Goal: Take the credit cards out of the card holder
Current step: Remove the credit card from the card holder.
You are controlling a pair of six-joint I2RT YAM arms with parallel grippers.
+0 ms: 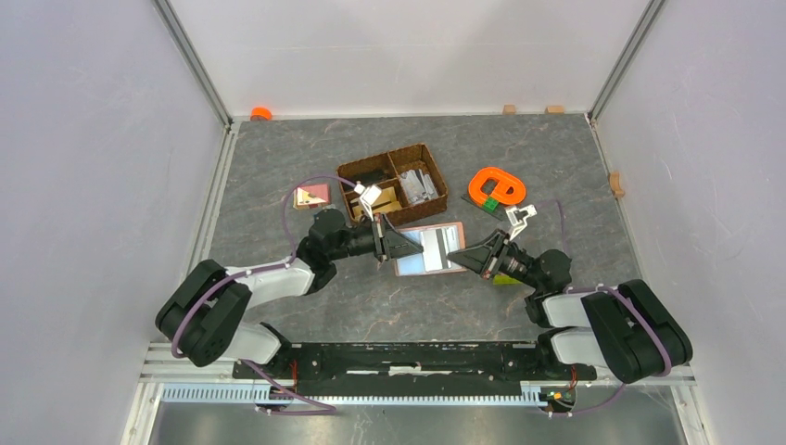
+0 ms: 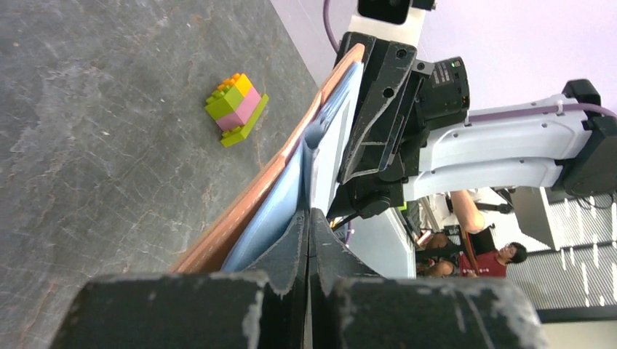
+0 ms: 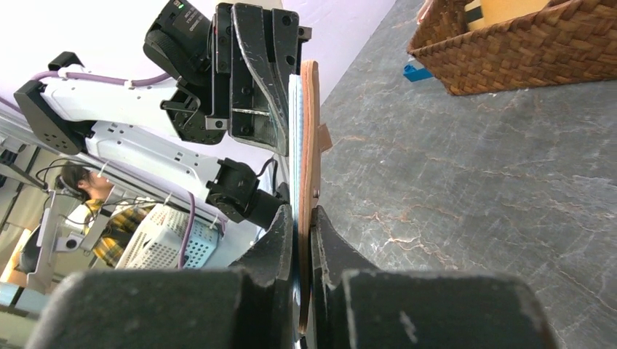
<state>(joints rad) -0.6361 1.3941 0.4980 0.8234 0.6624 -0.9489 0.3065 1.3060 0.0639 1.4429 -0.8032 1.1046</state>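
Top view — fixed, high and behind the arm bases [image 1: 417, 357], looking down over the whole counter [image 1: 371, 306]. Left wrist view — close and low, sighting along the left fingers [image 2: 280, 251] toward the right arm [image 2: 495, 153]. Right wrist view mirrors it, along the right fingers [image 3: 276, 243] toward the left arm [image 3: 109, 102]. All three share the card holder [image 1: 428, 248].

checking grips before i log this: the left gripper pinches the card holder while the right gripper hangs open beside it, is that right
Not quite. The right gripper does not hang open beside it: its fingers are shut on the edge of the card holder, as the right wrist view shows. The left gripper does not pinch the card holder's edge: its shut fingertips are at a card in the middle of the holder's face.
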